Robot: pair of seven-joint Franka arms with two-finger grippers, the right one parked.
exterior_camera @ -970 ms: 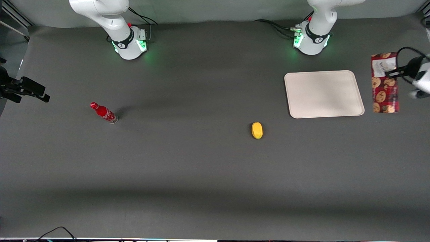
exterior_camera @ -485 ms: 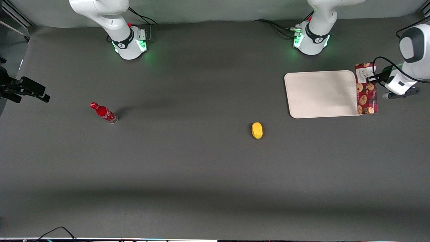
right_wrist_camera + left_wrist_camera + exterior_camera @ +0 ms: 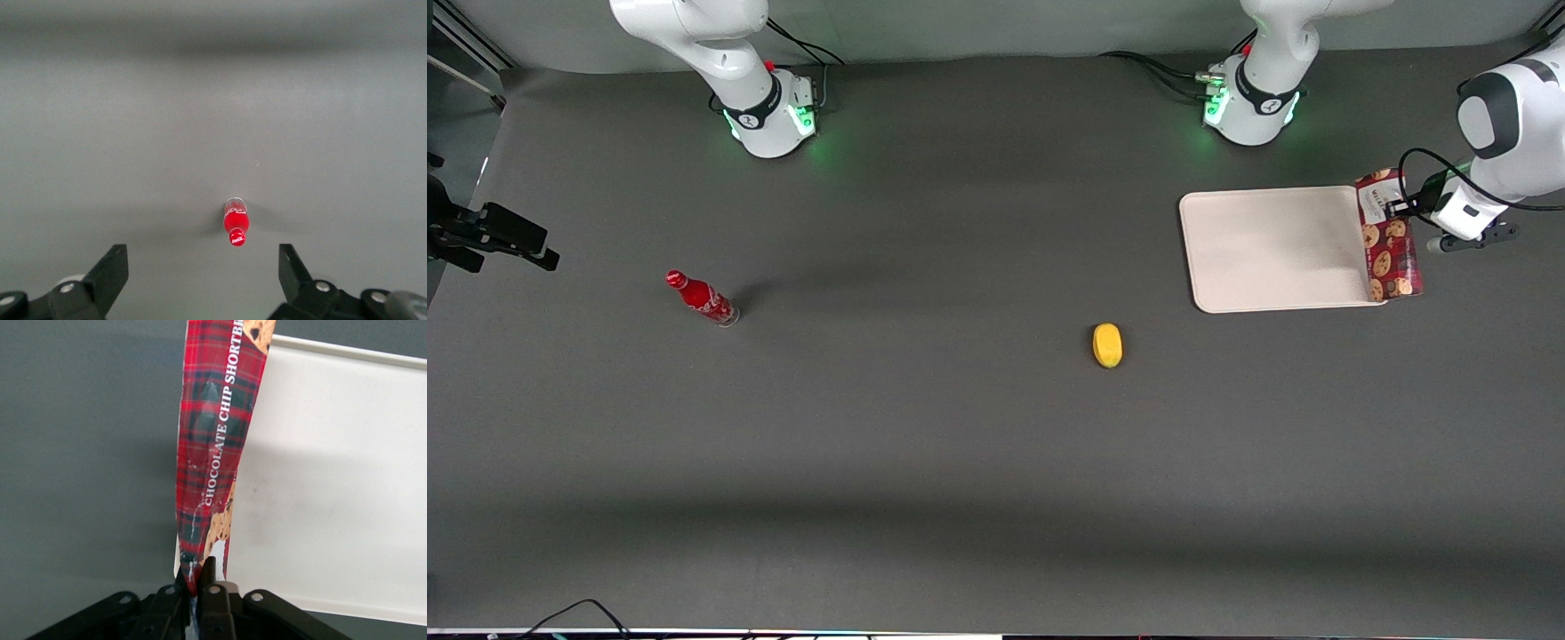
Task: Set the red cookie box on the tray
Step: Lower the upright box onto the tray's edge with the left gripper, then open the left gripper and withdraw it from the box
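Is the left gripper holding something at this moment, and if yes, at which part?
Yes. The left gripper pinches the long dark-red cookie box at one narrow end, over the beige rectangular tray's edge.

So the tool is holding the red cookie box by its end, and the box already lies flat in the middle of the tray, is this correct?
Not quite. The tool does hold the red cookie box by its end, but the box is not flat in the middle of the tray. It hangs at the tray's edge toward the working arm's end of the table, as the front view shows.
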